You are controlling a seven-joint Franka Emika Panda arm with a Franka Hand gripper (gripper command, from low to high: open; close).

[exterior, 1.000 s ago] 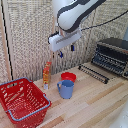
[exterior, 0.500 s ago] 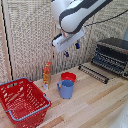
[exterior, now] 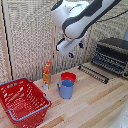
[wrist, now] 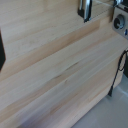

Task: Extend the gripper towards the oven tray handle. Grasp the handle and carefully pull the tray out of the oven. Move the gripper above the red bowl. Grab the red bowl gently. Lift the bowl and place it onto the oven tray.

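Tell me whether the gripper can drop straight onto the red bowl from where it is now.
Probably no. The gripper hangs in the air off to the side of the red bowl, with nothing between them in the exterior view. The blue mug stands close in front of the bowl, so a finger could clip it on the way down.

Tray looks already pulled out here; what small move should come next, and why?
Probably move the hand over the red bowl. The tray already lies on the table in front of the oven, and the hand hangs high above the table, not over the bowl, holding nothing visible.
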